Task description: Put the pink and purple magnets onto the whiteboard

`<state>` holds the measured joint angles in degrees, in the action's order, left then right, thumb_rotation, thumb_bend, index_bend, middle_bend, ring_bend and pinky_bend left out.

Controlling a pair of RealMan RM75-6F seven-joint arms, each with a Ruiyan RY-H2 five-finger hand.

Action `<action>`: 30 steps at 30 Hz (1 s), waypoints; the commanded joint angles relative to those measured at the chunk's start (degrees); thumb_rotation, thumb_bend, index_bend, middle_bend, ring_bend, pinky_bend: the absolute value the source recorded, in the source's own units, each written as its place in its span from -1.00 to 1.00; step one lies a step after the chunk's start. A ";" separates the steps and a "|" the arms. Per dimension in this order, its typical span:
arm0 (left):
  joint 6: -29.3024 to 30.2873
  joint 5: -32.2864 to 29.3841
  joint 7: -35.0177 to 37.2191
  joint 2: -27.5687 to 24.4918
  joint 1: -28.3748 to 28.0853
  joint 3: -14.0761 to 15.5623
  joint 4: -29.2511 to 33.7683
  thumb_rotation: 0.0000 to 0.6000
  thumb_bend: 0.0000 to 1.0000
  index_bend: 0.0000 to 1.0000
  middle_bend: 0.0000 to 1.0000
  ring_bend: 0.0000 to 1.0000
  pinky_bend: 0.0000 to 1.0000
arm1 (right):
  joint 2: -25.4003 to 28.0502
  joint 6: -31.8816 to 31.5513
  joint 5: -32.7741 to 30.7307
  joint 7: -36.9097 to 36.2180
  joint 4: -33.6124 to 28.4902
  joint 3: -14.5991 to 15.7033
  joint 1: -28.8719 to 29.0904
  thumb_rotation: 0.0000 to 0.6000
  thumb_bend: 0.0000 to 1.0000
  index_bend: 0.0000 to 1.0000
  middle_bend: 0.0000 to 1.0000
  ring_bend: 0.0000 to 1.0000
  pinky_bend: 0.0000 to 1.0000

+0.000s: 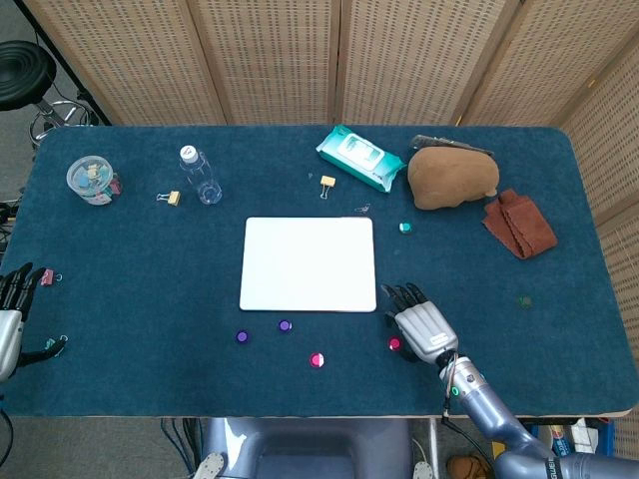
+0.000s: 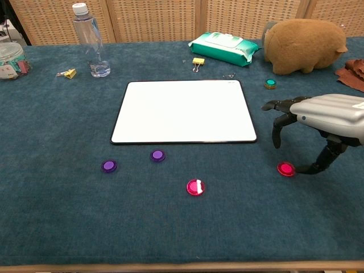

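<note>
head view: right hand (image 1: 420,324) low over the blue surface (image 1: 140,269), just right of the whiteboard's (image 1: 309,263) near right corner, fingers spread and curved down, holding nothing. chest view shows the same hand (image 2: 318,122) arched above the surface, thumb tip just beside the right pink magnet (image 2: 285,168), touching or not, cannot tell. in head view that magnet (image 1: 394,344) peeks out at the hand's left edge.

other pink magnet (image 1: 317,360) sits on the surface near the front edge, below the whiteboard, with a white spot on top in chest view (image 2: 195,187). two purple magnets lie just in front of the whiteboard's near edge: left purple magnet (image 1: 241,337) and right purple magnet (image 1: 285,325), apart from each other. none of the four is on the whiteboard.

left hand (image 1: 12,314) at the far left edge of the surface, fingers extended and slightly apart, holding nothing.

further back: water bottle (image 1: 201,176), jar (image 1: 91,181), wipes pack (image 1: 358,158), brown plush (image 1: 451,178), brown cloth (image 1: 518,223), green magnet (image 1: 404,228) right of the whiteboard.
</note>
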<state>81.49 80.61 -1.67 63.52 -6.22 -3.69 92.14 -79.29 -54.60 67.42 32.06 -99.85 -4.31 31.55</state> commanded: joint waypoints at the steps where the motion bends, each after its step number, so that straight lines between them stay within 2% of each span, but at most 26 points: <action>1: -0.03 0.04 0.02 -0.01 -0.02 0.02 0.00 1.00 -1.00 -1.00 -1.00 -1.00 -1.00 | -0.23 -0.19 -0.22 -0.04 0.53 0.49 0.09 1.00 -0.46 -0.22 -1.00 -1.00 -1.00; 14: -0.35 -0.29 -0.58 0.31 -0.17 0.03 -0.16 1.00 -1.00 -1.00 -1.00 -1.00 -1.00 | -1.88 -0.53 0.46 -2.03 3.05 2.10 0.40 1.00 -0.47 -0.22 -1.00 -1.00 -1.00; 30: -0.93 -0.89 -0.92 0.56 -0.42 -0.05 -0.34 1.00 -1.00 -1.00 -1.00 -1.00 -1.00 | -3.26 -0.24 -0.12 -3.71 4.84 2.43 1.21 1.00 -0.43 -0.18 -1.00 -1.00 -1.00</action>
<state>80.56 79.72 -2.59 64.08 -6.64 -3.74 91.80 -82.52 -54.84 67.29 28.37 -95.03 -1.90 32.75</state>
